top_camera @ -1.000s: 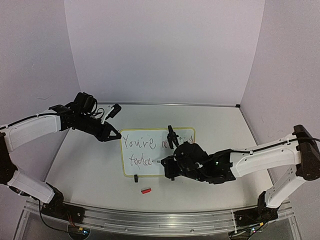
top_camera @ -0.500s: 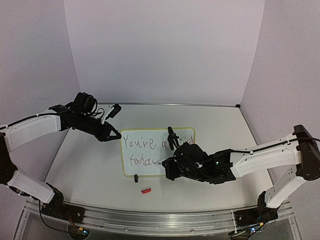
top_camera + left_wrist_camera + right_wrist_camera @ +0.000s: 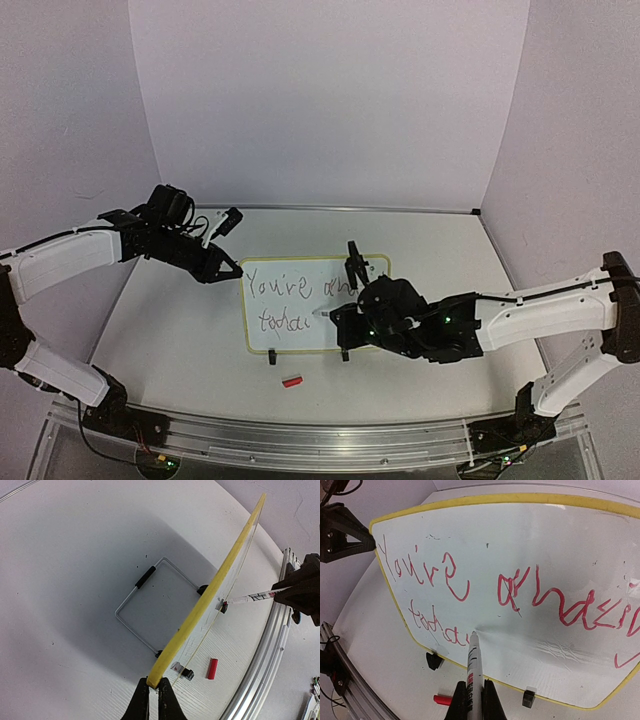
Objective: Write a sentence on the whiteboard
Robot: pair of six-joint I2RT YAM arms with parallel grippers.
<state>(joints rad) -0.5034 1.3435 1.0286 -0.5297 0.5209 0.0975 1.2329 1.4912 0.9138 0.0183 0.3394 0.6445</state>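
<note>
1. From above, we see the board propped tilted on the table, between the arms. The sentence on it lacks its last letter. Our left gripper pinches the board's left edge. Our right gripper holds the marker, tip on the lower line.
2. Left wrist: the jaws are clamped narrow on the yellow frame. The board looks thin, light and stiff on its wire stand. We judge the frame the right hold, since pen pressure could tip it.
3. Right wrist: the jaws are closed on the marker barrel, tip touching just after "toda". The glossy face looks slippery and would smear, so we'd keep off it.
</note>
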